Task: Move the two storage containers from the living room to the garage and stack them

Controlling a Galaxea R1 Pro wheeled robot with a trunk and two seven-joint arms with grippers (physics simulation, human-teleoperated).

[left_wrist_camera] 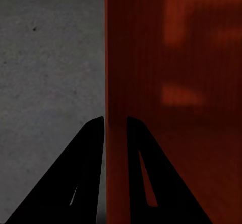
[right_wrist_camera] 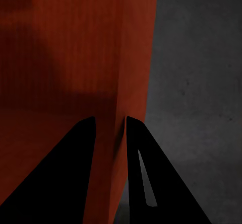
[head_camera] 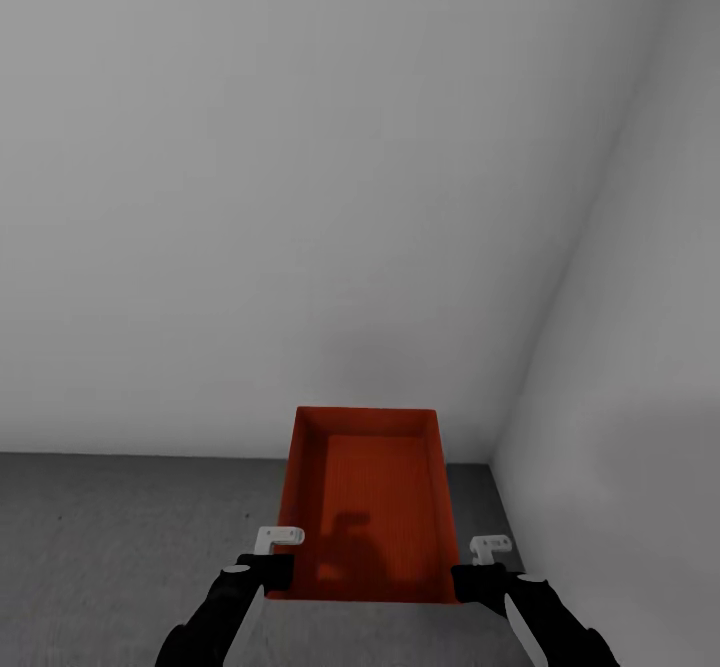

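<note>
- Left arm (head_camera: 215, 612): extended forward; left gripper (left_wrist_camera: 115, 126) fingers straddle the left wall of the storage container (head_camera: 368, 502), closed against it.
- Right arm (head_camera: 545, 617): extended forward; right gripper (right_wrist_camera: 109, 126) fingers pinch the container's right wall.

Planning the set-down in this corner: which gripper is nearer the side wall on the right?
Right. The right gripper clamps the storage container's right wall, on the side toward the side wall; the left gripper clamps the container's left wall, farther away.

pale grey walls (head_camera: 300, 197), room corner (head_camera: 492, 459)
</note>
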